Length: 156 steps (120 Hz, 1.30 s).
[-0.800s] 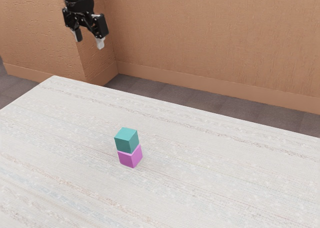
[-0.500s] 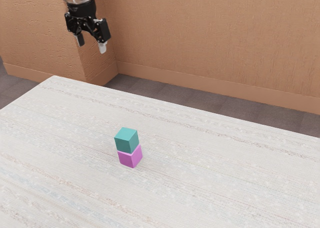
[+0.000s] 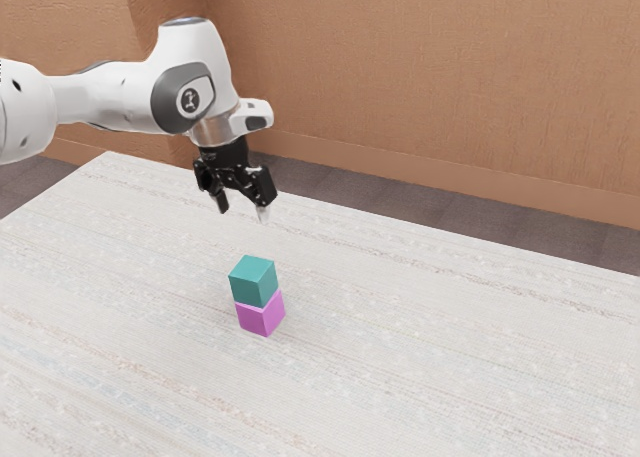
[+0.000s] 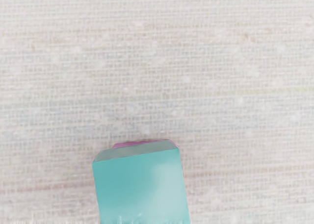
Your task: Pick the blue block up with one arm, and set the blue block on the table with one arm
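Exterior view: gripper point(image 3: 243, 213) empty, fingers spread apart, twelve o'clock of the smooth blue block point(image 3: 252, 282), atop a magenta cube point(image 3: 260, 315), woven-textured table point(image 3: 450, 337)!

In the exterior view, looks down from the arm's point(image 3: 110, 95) side, well back, toward the twelve-o'clock wall point(image 3: 420, 67). In the wrist view, peers closely down from the hand point(image 3: 243, 213). Shares teal block point(image 3: 252, 283), magenta block point(image 3: 260, 315), tabletop point(image 3: 440, 347) at exterior seven o'clock.

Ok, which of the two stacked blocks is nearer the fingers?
The teal block. It is the upper one, resting on the pink block, with the open fingers above it, not touching it.
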Motion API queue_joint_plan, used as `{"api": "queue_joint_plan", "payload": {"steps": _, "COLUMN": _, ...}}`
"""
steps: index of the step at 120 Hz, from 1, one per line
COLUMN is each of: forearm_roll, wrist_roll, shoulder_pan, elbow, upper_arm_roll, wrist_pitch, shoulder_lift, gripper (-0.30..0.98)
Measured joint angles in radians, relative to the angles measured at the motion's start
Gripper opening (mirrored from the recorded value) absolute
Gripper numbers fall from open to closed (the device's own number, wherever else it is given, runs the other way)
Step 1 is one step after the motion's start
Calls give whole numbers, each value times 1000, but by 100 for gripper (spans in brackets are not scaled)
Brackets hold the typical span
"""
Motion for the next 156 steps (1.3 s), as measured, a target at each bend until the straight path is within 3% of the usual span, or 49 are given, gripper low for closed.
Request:
{"api": "queue_joint_plan", "payload": {"steps": 33, "forearm_roll": -16, "wrist_roll": -15, "shoulder_pan": -2, "elbow": -173, "upper_arm_roll": 0, "wrist_pitch": 145, "shoulder_lift": -32, "gripper": 69}}
{"api": "queue_joint_plan", "payload": {"steps": 138, "forearm_roll": -68, "wrist_roll": -24, "shoulder_pan": -1, "elbow": -206, "upper_arm_roll": 0, "wrist_pitch": 271, "shoulder_lift": 145, "gripper": 68}}
{"api": "queue_joint_plan", "payload": {"steps": 156, "forearm_roll": -68, "wrist_roll": -25, "shoulder_pan": -2, "elbow": -206, "upper_arm_roll": 0, "wrist_pitch": 274, "shoulder_lift": 147, "gripper": 43}}
